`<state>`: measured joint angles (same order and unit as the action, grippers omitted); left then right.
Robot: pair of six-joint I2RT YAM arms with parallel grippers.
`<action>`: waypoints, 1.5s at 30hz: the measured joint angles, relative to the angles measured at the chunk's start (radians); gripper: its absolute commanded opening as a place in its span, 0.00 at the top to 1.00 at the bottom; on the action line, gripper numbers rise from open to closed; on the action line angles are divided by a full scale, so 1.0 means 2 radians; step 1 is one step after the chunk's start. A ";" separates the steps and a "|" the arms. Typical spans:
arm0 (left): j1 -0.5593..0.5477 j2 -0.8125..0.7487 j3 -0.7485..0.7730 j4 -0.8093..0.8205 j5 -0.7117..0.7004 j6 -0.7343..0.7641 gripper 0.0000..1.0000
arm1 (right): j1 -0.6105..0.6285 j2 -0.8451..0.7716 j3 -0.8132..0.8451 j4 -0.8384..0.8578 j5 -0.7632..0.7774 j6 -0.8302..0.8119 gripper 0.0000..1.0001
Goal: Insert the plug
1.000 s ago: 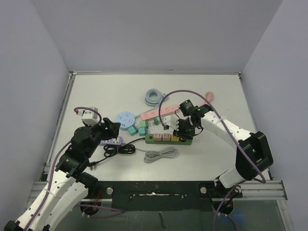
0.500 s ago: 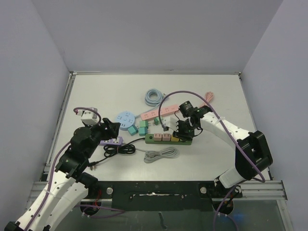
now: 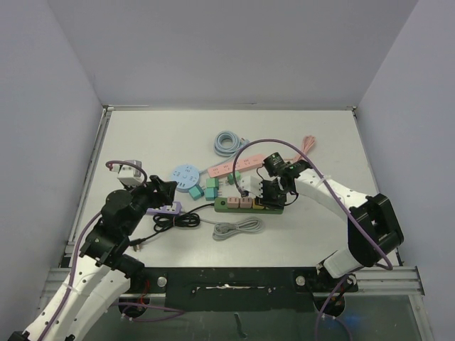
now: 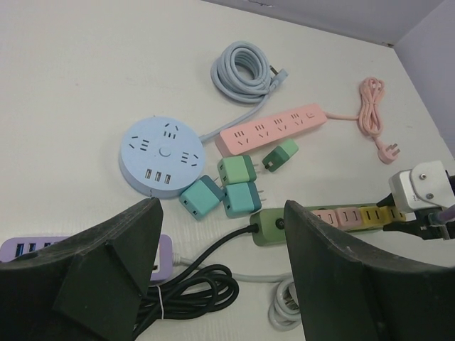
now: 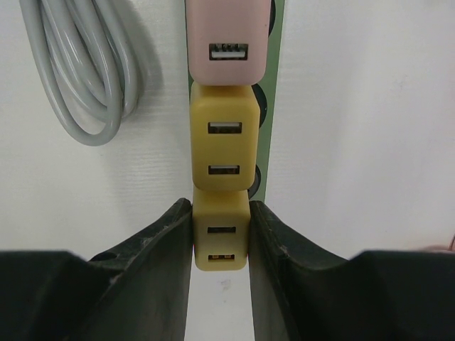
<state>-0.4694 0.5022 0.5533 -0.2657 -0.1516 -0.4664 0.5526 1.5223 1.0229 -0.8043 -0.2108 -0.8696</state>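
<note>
My right gripper (image 5: 220, 241) is shut on a yellow plug (image 5: 220, 238) at the end of the green power strip (image 5: 276, 42). The plug stands in line with a second yellow plug (image 5: 222, 145) and a pink plug (image 5: 227, 39) on the strip. I cannot tell how deep the held plug sits. In the top view the right gripper (image 3: 270, 192) is over the strip's right end (image 3: 249, 205). My left gripper (image 4: 224, 263) is open and empty, above the black cable (image 4: 192, 288) and the purple strip (image 4: 28, 249).
Teal plugs (image 4: 238, 197), a small green plug (image 4: 282, 155), a round blue strip (image 4: 162, 155) and a pink strip (image 4: 274, 129) lie behind the green strip. A blue-grey cable coil (image 4: 242, 67) and a pink cable (image 4: 373, 106) lie farther back. A grey coil (image 3: 238, 229) lies in front.
My right gripper has shifted slightly left along the green strip with the yellow plug in it. The left arm has barely moved.
</note>
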 measured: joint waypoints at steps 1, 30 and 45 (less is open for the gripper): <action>0.000 -0.002 0.000 0.000 0.001 0.000 0.32 | 0.000 0.001 0.000 0.000 0.000 -0.001 1.00; 0.001 -0.012 -0.003 0.001 0.013 0.000 0.32 | -0.040 -0.019 -0.061 0.071 -0.062 -0.001 0.47; 0.002 -0.010 -0.004 0.004 0.016 0.000 0.32 | -0.060 -0.033 -0.056 0.042 -0.057 0.005 0.47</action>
<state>-0.4664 0.4831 0.5449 -0.2581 -0.1188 -0.4667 0.4316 1.4559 0.9112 -0.7208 -0.3241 -0.8604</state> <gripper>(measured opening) 0.675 0.531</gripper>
